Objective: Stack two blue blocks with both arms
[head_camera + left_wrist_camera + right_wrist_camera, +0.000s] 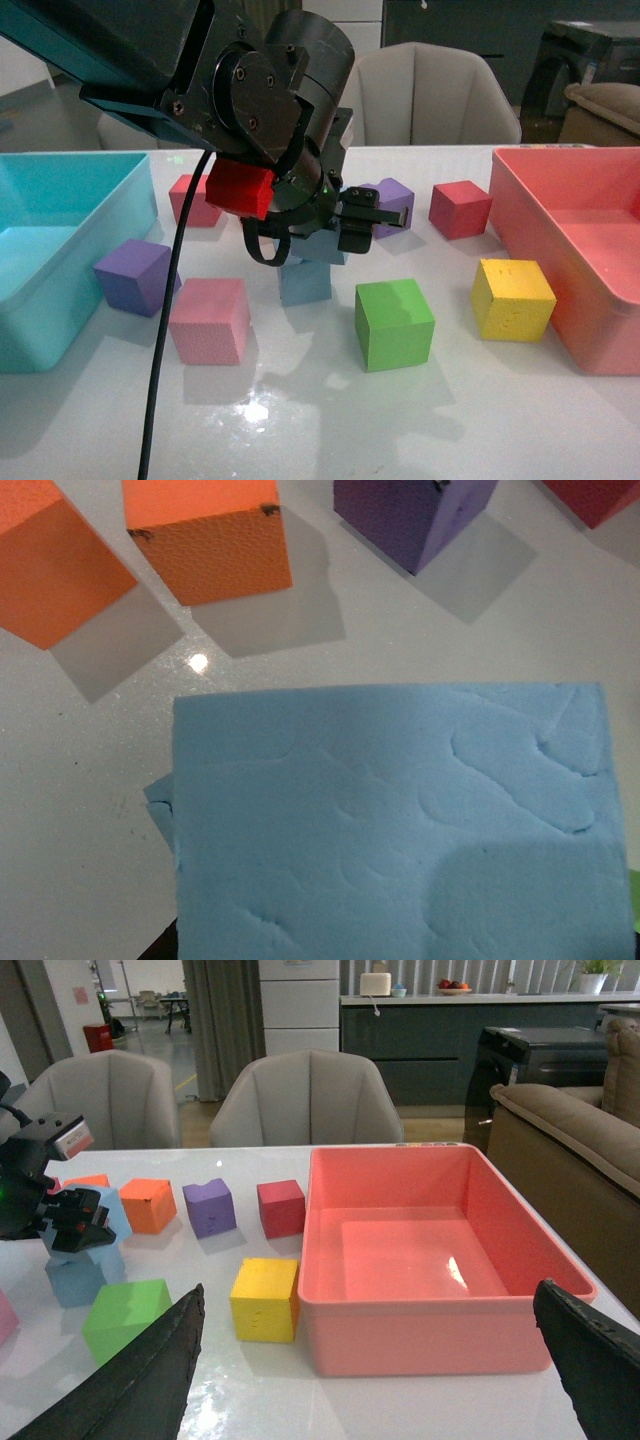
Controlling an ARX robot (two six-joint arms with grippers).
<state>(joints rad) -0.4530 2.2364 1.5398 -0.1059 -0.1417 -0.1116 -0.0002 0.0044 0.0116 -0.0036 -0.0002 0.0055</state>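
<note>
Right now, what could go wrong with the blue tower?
The upper blue block in the left gripper does not look square over the lower blue block. A lower corner peeks out in the left wrist view, so it might tip when released. If it falls, it could knock the nearby green cube.

Two blue blocks (112,1215) (75,1280), two purple blocks (135,275) (393,200), two orange blocks (210,555) (50,575), two red blocks (460,208), one pink block (208,320), one green block (394,323), one yellow block (512,298). Two bins (30,330) (600,335).
</note>
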